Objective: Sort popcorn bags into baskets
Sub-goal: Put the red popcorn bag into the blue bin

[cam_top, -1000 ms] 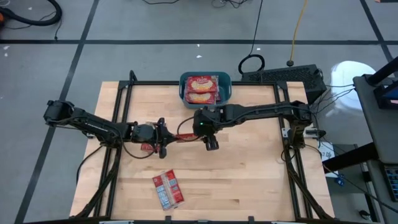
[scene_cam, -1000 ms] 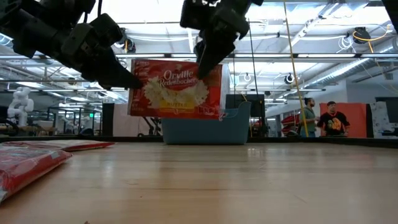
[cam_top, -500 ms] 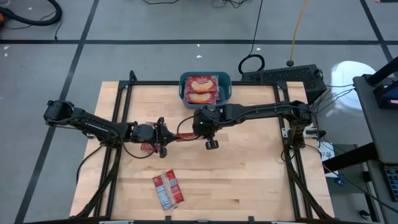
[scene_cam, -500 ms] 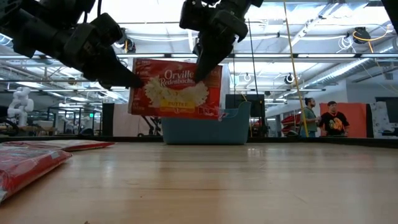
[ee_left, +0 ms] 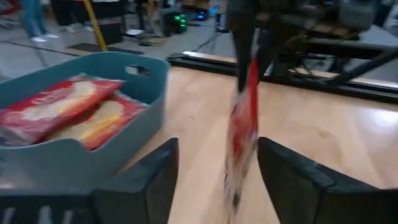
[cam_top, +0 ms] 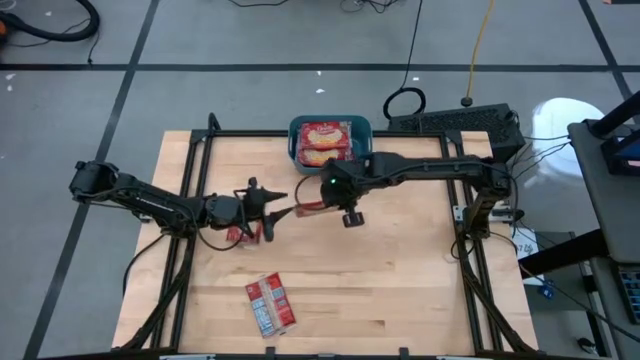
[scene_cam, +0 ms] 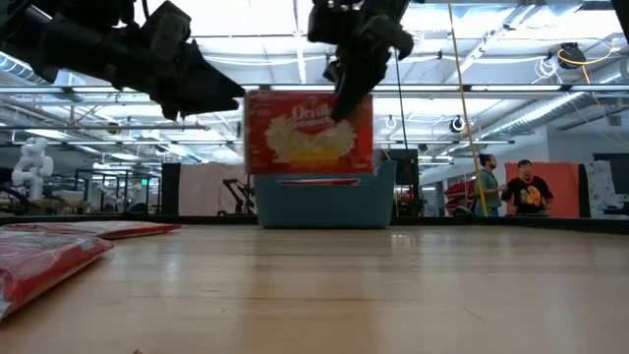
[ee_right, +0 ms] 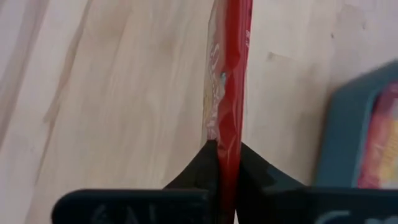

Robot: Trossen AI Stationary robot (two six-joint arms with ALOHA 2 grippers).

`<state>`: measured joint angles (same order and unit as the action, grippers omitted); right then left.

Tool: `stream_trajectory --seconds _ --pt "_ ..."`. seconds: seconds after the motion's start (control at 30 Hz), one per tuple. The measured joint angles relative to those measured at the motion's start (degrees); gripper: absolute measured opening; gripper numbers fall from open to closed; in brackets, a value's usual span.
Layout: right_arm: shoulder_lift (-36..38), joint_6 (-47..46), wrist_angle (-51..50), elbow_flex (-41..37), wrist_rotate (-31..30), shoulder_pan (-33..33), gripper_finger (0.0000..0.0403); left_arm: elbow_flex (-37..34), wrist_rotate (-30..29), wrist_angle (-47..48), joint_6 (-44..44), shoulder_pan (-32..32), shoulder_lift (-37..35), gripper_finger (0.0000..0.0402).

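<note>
Now the right gripper [scene_cam: 346, 106] pinches the top edge of a popcorn bag [scene_cam: 309, 138], which hangs upright in the air in front of the tub [cam_top: 364, 137]. Its fingers [ee_right: 208, 163] are clamped tight on the red packet. Just beside it, the left gripper [cam_top: 272, 203] stands open, its fingers [ee_left: 153, 180] apart from the bag. Two bags [cam_top: 323, 143] lie in the tub. Another, possibly two stacked [cam_top: 270, 304], lies on the table [cam_top: 420, 280] nearer the front.
</note>
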<state>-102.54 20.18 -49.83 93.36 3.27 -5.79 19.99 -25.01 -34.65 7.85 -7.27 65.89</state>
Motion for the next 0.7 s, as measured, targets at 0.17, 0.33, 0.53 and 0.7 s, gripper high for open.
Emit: stream_trajectory --seconds 0.17,0.33,0.53,0.7 --pt "4.65 2.21 -2.35 0.0 0.28 -2.61 0.0013 0.0 -4.71 1.23 -0.56 0.06 -0.02 0.0248" --pt "8.36 3.84 -0.61 0.0 3.27 -7.29 0.0013 0.0 -5.26 5.11 4.28 0.05 -0.02 0.0246" --pt "9.18 7.87 3.08 0.02 9.11 -13.57 0.0013 -0.02 -4.4 7.99 11.9 -1.72 0.2 0.0227" --pt "9.18 9.57 1.95 2.12 11.1 -19.04 0.0013 -0.02 -4.38 7.55 13.35 -3.88 0.2 0.0207"
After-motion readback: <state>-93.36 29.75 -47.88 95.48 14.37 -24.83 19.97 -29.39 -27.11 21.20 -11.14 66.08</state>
